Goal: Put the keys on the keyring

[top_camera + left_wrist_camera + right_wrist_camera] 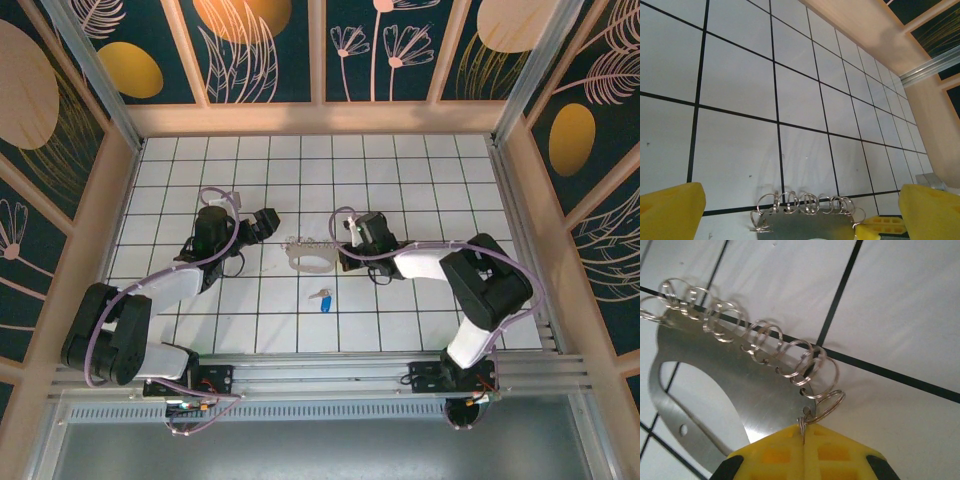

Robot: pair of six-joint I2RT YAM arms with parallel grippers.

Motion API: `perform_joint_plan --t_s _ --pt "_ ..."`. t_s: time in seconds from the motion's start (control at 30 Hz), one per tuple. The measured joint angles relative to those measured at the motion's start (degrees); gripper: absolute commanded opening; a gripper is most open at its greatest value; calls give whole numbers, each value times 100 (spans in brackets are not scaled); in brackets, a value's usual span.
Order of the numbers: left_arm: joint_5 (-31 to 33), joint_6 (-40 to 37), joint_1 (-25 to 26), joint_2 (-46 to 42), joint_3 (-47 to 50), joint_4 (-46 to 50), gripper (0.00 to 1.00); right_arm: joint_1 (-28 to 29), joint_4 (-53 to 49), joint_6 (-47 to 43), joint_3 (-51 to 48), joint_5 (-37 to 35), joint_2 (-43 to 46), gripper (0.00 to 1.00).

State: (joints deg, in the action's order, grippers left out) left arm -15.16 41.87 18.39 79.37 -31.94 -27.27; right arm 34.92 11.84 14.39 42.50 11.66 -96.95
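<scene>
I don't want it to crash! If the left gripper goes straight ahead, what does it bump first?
Probably the keyring, lying just ahead of the open left gripper, though depth is unclear.

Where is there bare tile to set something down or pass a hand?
Free: far rows between back wall and the left claw and right claw; near strip between key and front rail. Crowded: centre, where both claws flank the keyring, the right one shut on it.
</scene>
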Motion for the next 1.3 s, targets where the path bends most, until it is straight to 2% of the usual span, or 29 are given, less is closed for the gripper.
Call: perform_joint_plan --t_s 0.17,0.3,0.43,0.57,0.77,0.93,1.07,1.3 --pt "-59 57 2 11 -201 63 99 -317 13 -105 0 758 577 0" --pt "-177 114 0 90 -616 138 99 -713 308 -188 26 1624 975 0" --pt "-472 131 0 103 -728 66 99 -1040 632 -184 48 2361 1093 0" --pt "-678 125 0 105 -728 50 99 -1117 752 -181 63 2732 1099 0" --pt "-863 37 0 105 -728 55 97 -1126 962 -31 63 2922 1069 0" --pt "-968 -57 0 105 -728 52 89 -1126 1139 92 50 2990 1054 0" --pt "-1021 -70 0 105 -728 52 89 -1126 1191 98 50 2992 1054 0" --pt "-1038 -68 0 105 -728 52 89 -1126 1296 96 -133 2516 955 0"
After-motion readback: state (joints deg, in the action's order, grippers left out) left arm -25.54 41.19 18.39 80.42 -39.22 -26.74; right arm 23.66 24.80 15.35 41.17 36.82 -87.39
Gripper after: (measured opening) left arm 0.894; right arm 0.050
